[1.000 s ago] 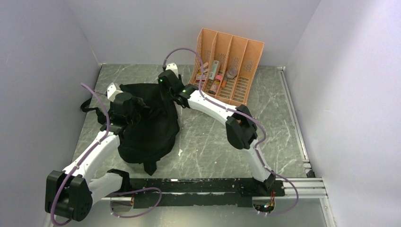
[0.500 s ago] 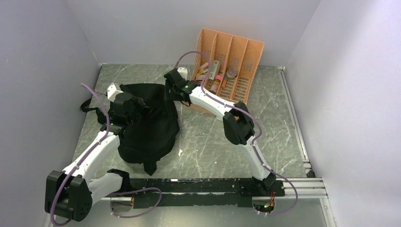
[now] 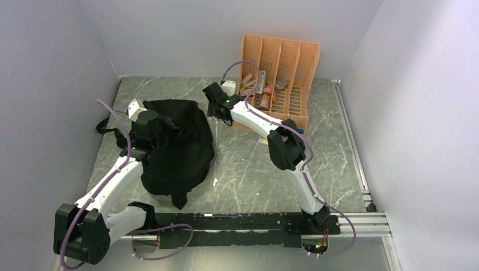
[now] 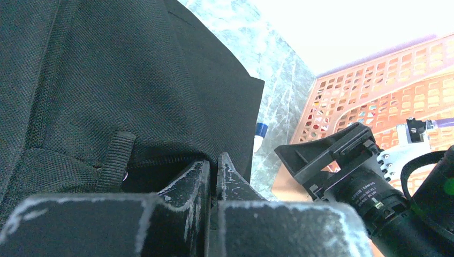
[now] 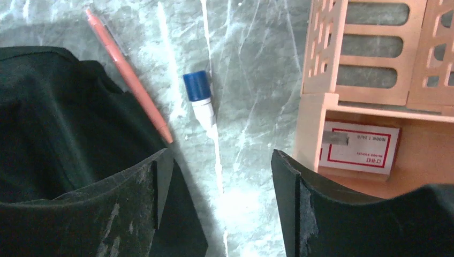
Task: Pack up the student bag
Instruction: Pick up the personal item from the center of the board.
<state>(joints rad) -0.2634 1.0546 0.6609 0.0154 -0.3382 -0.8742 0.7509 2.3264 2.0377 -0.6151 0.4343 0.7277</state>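
Backpack [image 3: 175, 149] lies left of centre on the worktop [image 3: 243, 169].
The left gripper [image 4: 213, 160] is pressed together at its rim, and the right gripper [image 5: 219, 160] hangs spread and empty. The right wrist view shows a pen [image 5: 128, 75] and a blue-capped tube [image 5: 201, 99] beside the backpack.

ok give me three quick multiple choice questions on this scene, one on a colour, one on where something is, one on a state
1. What colour is the organizer? A) orange B) green C) white
2. Where is the blue-capped marker? A) in the organizer B) on the table C) inside the bag
3. How is the right gripper? A) shut on the marker B) shut on the bag C) open, empty

Answers: 1 A, its slotted walls are orange; 2 B, it lies on the table between the bag and the organizer; 3 C, its jaws stand wide apart with only table between them.
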